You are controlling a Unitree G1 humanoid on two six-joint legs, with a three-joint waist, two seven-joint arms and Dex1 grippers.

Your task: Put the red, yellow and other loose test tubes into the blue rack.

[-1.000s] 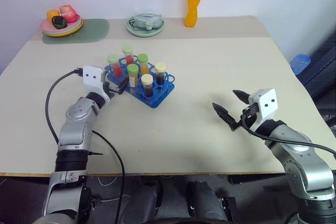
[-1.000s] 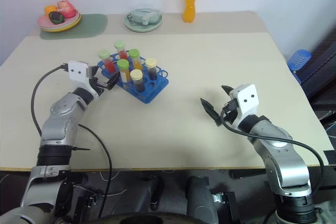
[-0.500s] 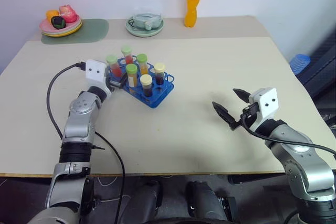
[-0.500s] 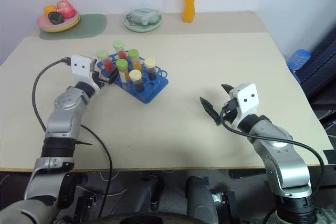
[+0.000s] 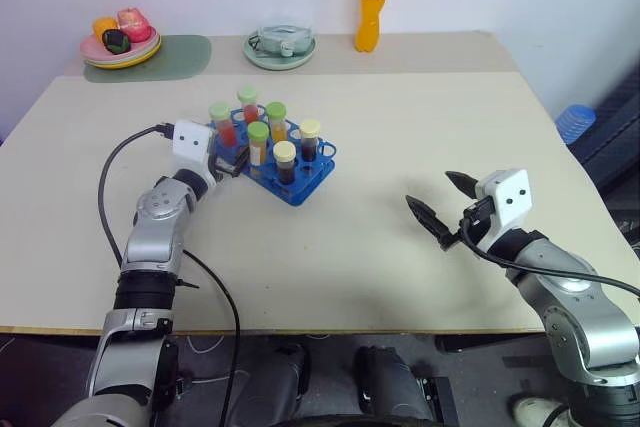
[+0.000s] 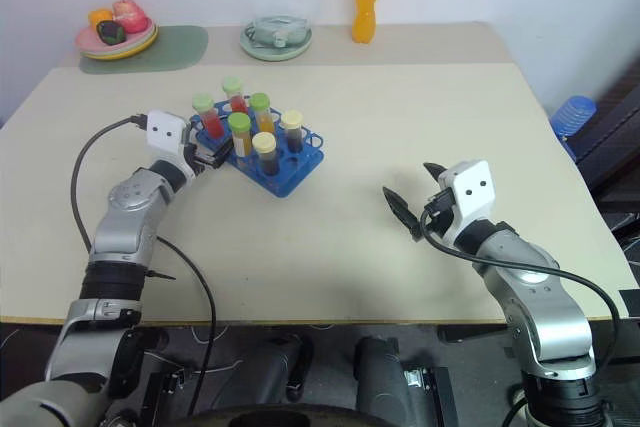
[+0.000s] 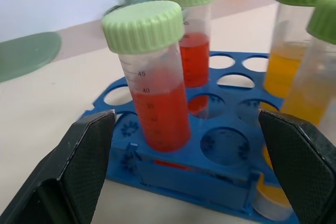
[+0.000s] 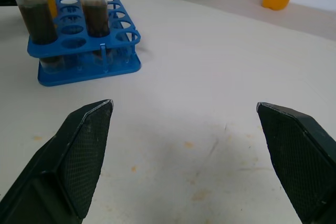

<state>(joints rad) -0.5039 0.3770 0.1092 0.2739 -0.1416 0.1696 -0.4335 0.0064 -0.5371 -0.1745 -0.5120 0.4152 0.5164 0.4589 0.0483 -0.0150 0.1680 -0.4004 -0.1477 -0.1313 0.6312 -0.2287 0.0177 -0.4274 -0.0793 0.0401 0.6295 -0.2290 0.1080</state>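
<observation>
**Ana:** Grippers first, nearest to us. Right gripper (image 5: 438,205), two black fingers spread wide and empty, hangs over bare tabletop well apart from everything.

**Ben:** And the left gripper (image 5: 233,161)?

**Ana:** Also spread wide, holding nothing, its fingers right at the near-left corner of the bright blue plastic rack with round holes (image 5: 305,182). From the wrist, the two pads stand either side of that corner.

**Ben:** The tubes?

**Ana:** Six short clear screw-cap test tubes stand upright in the rack: two red with green caps (image 7: 157,82), two yellow with green caps (image 5: 259,143), two dark brown with cream caps (image 8: 34,11). I see none lying loose on the beige table (image 5: 400,127), so the job looks about finished.

**Ben:** So what could spoil it?

**Ana:** That left gripper. It sits so near the rack that a sideways swing or a careless pull-back could nudge the light stand, or catch the nearest red tube and tip it. Closing now would clamp the rack's corner.

**Ben:** Any writing?

**Ana:** Graduation marks on the near red tube, with figures 45, 40 and 30 readable. Farther back stands a tall orange drink bottle (image 5: 369,9); its label is too small to read.
</observation>
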